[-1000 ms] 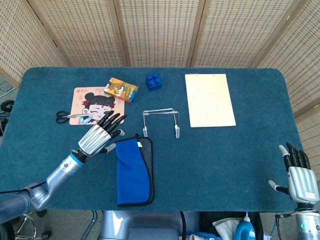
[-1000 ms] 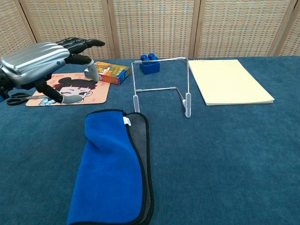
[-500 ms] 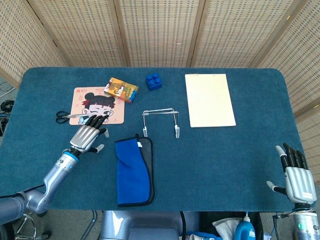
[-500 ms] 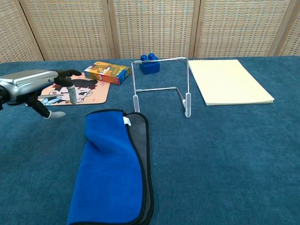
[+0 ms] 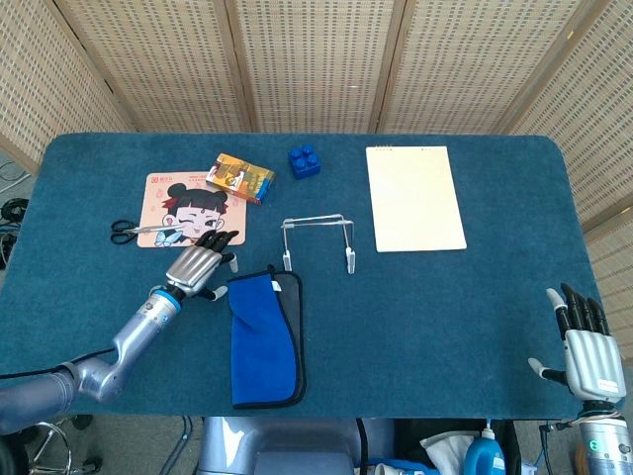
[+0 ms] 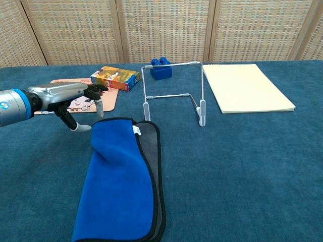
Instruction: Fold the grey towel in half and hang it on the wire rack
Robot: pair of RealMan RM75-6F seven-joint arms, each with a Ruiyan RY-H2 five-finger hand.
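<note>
step: towel (image 5: pixel 264 338) looks folded already, blue face up, grey layer peeking at the right edge w/ black trim; next job is prob. the pick-up for hanging
left hand (image 5: pixel 197 265): low over the table just left of the towel's far corner, fingers spread, holding nothing; can't tell if a fingertip touches the cloth
right hand (image 5: pixel 590 350): parked at the near right table edge, well apart from everything, fingers straight and slightly apart, nothing held
how to do it well: pinch both layers together near the far edge so the fold doesn't slip open; lift high enough to clear the top bar, drape so abt half hangs each side; approach slow, the rack looks light and could tip
wire rack (image 6: pixel 174 93): thin metal frame, upright, white feet, just beyond the towel's far end
towel feel: soft fleece-like, limp, will sag and slide on smooth wire
table (image 5: pixel 455 317): dark teal carpet-like cover, some grip on cloth
nearby: scissors (image 5: pixel 134 232) on a cartoon mat (image 5: pixel 188 205), left of the rack
</note>
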